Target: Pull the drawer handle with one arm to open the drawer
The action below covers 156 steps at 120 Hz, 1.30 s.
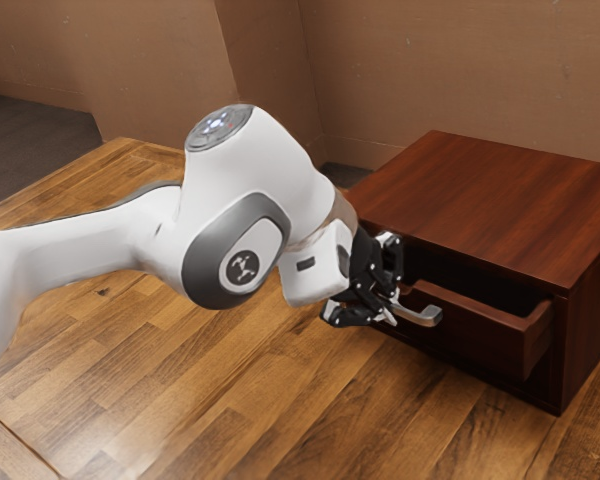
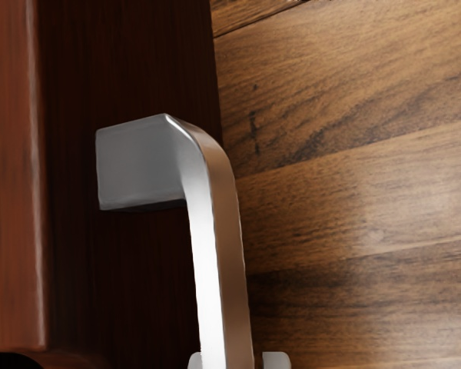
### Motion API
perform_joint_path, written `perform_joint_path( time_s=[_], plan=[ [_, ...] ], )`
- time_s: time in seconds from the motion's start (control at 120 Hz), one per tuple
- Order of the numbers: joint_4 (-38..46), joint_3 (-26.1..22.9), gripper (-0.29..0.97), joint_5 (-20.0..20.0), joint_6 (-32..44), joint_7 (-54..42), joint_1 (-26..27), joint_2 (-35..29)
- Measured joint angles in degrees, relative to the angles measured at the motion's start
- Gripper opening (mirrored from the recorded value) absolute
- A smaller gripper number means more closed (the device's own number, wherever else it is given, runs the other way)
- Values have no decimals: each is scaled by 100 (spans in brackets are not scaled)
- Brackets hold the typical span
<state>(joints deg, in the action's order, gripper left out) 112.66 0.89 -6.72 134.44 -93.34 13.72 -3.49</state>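
A dark red-brown wooden cabinet [image 1: 500, 205] stands on the tabletop at the exterior view's right. Its drawer [image 1: 480, 330] is pulled partway out of the front, with a gap showing above its front panel. A silver bar handle [image 1: 420, 313] sticks out of the drawer front. My black gripper [image 1: 388, 305] is shut on the handle's end nearest the arm. In the wrist view the handle [image 2: 207, 231] runs as a bent silver bar in front of the dark drawer front [image 2: 123, 84], with two light fingertips [image 2: 275, 360] at either side of it.
The cabinet and arm rest on a wooden plank surface [image 1: 230, 400]. Brown walls [image 1: 460, 60] rise behind the cabinet. Open planks lie in front of the drawer and toward the exterior view's lower edge.
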Motion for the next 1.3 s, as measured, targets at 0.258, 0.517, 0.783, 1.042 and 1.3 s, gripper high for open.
perform_joint_path(
  time_s=[0.258, 0.517, 0.783, 1.042, 1.3],
  plan=[
    [970, 5, -10, 42, 216, -3, 247, -896],
    [1638, 6, -11, 39, 303, -4, 262, -1586],
    [2045, 0, -11, 43, 323, 14, 353, -2037],
    [2291, -1, -11, 45, 336, 45, 444, -2273],
    [2416, -1, -4, 39, 296, 97, 444, -2389]
  ],
)
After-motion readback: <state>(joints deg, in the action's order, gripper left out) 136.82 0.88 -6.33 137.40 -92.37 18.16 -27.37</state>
